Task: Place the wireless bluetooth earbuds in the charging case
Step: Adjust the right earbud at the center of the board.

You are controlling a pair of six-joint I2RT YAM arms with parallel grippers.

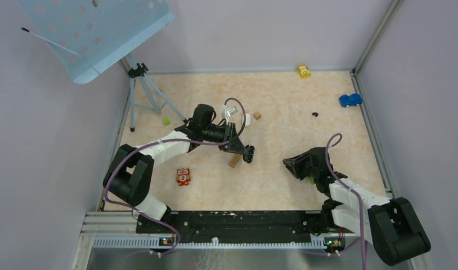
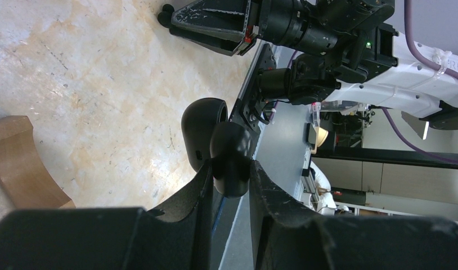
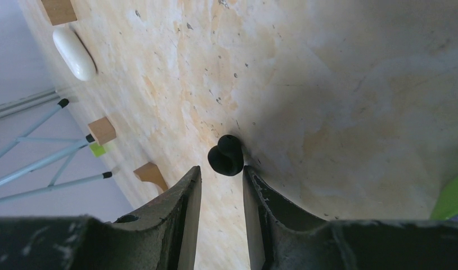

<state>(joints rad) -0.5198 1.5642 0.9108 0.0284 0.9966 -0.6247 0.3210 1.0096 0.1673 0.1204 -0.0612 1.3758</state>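
Observation:
My left gripper (image 1: pixel 245 151) is shut on the open black charging case (image 2: pixel 229 163) and holds it above the table; its lid (image 2: pixel 203 132) stands beside the body. In the top view the case (image 1: pixel 249 153) is near the centre. My right gripper (image 1: pixel 287 163) is part open, with a black earbud (image 3: pixel 225 154) at the very fingertips (image 3: pixel 250 174) on the table, to the right of the case. A second black earbud (image 1: pixel 315 114) lies on the table further back. No white buds are visible.
A tan arch block (image 1: pixel 234 161) lies under the left gripper, a small cube (image 1: pixel 257 115) and a white oval object (image 3: pixel 75 53) behind it. An owl figure (image 1: pixel 183 176), green bit (image 1: pixel 166 121), tripod (image 1: pixel 145 90), yellow car (image 1: pixel 304 71) and blue car (image 1: pixel 350 100) stand around.

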